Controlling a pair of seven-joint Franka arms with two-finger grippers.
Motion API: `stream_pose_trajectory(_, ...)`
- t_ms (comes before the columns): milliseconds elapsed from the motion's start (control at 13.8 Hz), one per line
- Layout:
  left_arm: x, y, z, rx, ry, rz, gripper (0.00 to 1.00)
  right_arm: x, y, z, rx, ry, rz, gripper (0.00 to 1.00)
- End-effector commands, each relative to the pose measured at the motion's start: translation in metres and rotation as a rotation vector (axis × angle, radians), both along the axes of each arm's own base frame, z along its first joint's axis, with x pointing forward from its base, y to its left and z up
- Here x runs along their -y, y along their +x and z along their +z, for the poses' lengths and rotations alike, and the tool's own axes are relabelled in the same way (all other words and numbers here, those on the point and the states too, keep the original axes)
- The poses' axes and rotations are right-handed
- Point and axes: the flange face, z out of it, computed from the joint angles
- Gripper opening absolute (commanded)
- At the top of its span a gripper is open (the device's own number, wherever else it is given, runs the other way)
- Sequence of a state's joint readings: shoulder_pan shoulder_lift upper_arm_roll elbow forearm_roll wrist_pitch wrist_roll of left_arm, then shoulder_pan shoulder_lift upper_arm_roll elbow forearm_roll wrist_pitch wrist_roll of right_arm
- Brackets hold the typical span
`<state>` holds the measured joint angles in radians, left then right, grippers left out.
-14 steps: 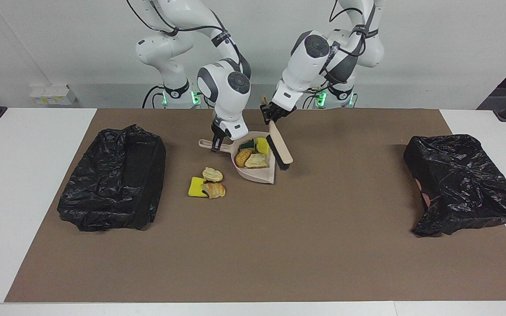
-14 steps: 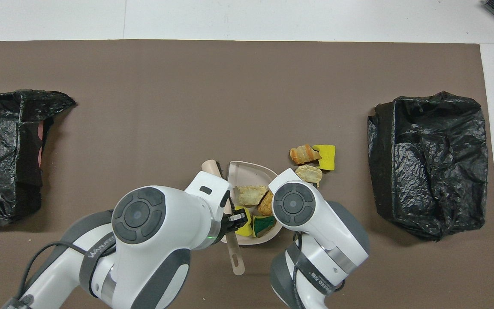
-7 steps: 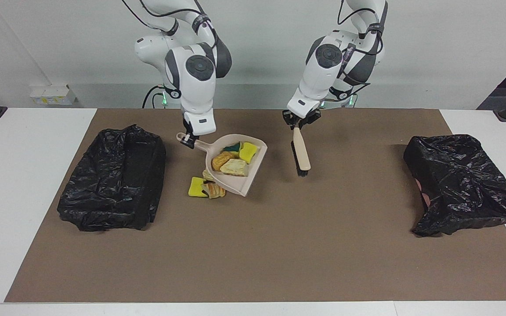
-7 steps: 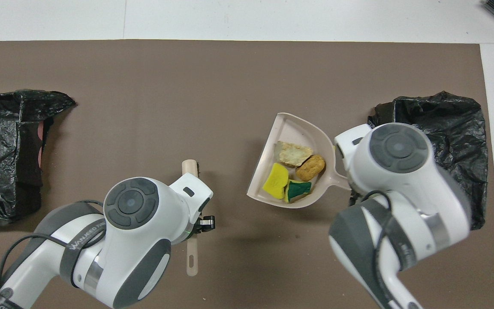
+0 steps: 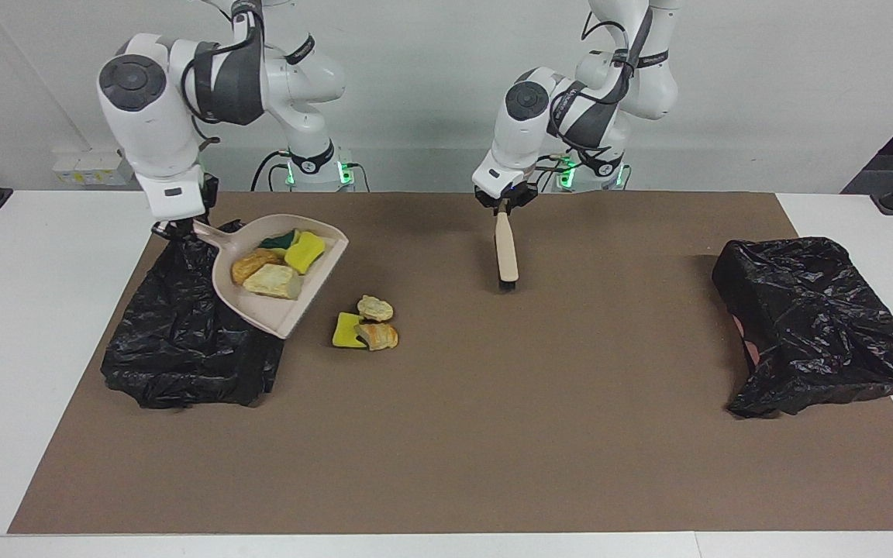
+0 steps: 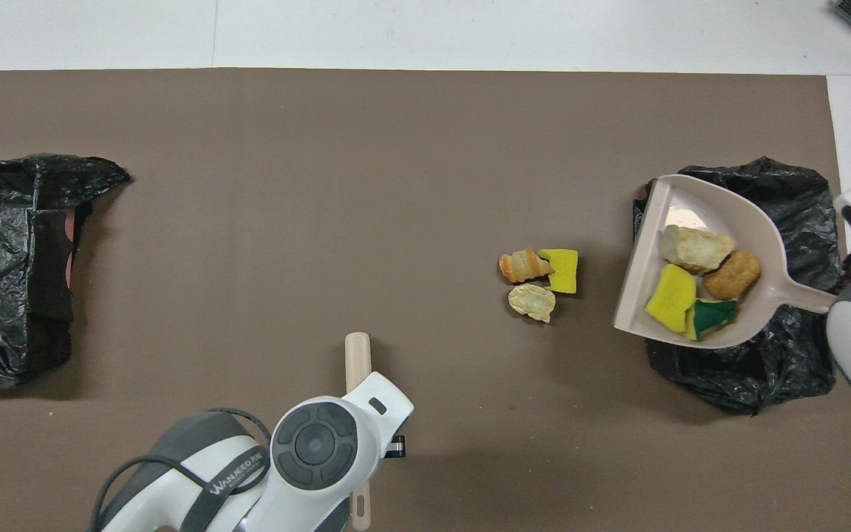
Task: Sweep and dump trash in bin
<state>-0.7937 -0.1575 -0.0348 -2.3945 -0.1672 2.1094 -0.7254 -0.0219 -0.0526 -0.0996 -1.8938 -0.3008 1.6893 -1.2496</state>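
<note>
My right gripper point(image 5: 175, 227) is shut on the handle of the beige dustpan point(image 5: 276, 314) point(image 6: 691, 203), which it holds raised over the black-bagged bin point(image 5: 183, 349) point(image 6: 765, 362) at the right arm's end of the table. Several bits of trash lie in the pan: a yellow sponge chunk point(image 5: 305, 252) point(image 6: 669, 297), a green one, a golden-brown lump point(image 6: 732, 275) and a pale lump point(image 5: 270, 280). Three more bits of trash point(image 5: 348, 331) point(image 6: 562, 267) lie on the mat beside the bin. My left gripper point(image 5: 502, 203) is shut on the brush point(image 5: 505, 252) point(image 6: 357, 355), above the mat near the robots.
A second black-bagged bin point(image 5: 811, 325) point(image 6: 4, 266) stands at the left arm's end of the table. The brown mat point(image 5: 493, 434) covers the middle of the white table point(image 5: 28, 310).
The right arm lifted the loaded dustpan from the middle of the mat and carried it over the bin at its end. The left arm drew the brush away from the pan.
</note>
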Motion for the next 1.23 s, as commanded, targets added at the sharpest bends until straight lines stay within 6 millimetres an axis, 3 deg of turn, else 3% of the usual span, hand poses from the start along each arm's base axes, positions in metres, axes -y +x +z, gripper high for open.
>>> stream_pose_trajectory(0, -0.004, -0.032, -0.024, 0.069, -0.015, 0.045, 0.00, 0.040, -0.008, 0.003, -0.010, -0.102, 0.080, 0.00)
stream_pose_trajectory(72, -0.004, -0.032, -0.025, 0.071, -0.017, 0.048, 0.13, 0.041, -0.007, 0.006, -0.029, -0.200, 0.125, 0.00)
stream_pose_trajectory(145, -0.004, -0.031, -0.025, 0.071, -0.017, 0.049, 0.63, 0.044, -0.005, 0.008, -0.049, -0.283, 0.162, 0.00)
stream_pose_trajectory(217, -0.004, -0.026, -0.024, 0.074, -0.020, 0.065, 1.00, 0.043, -0.005, 0.003, -0.059, -0.334, 0.193, 0.00)
stream_pose_trajectory(434, -0.002, -0.001, -0.020, 0.072, -0.020, 0.100, 1.00, 0.044, -0.004, -0.003, -0.070, -0.423, 0.243, 0.00)
stream_pose_trajectory(651, -0.024, 0.042, -0.002, 0.100, -0.049, 0.168, 1.00, 0.032, 0.000, 0.004, -0.082, -0.547, 0.298, 0.00)
stream_pose_trajectory(795, -0.049, 0.095, 0.015, 0.132, -0.068, 0.256, 1.00, 0.027, -0.003, 0.006, -0.088, -0.557, 0.288, 0.00)
stream_pose_trajectory(940, -0.065, 0.132, 0.038, 0.135, -0.079, 0.199, 1.00, 0.008, -0.008, 0.010, -0.098, -0.598, 0.236, 0.00)
stream_pose_trajectory(1157, -0.112, 0.190, 0.088, 0.133, -0.071, 0.146, 1.00, -0.015, -0.014, 0.004, -0.092, -0.695, 0.258, 0.00)
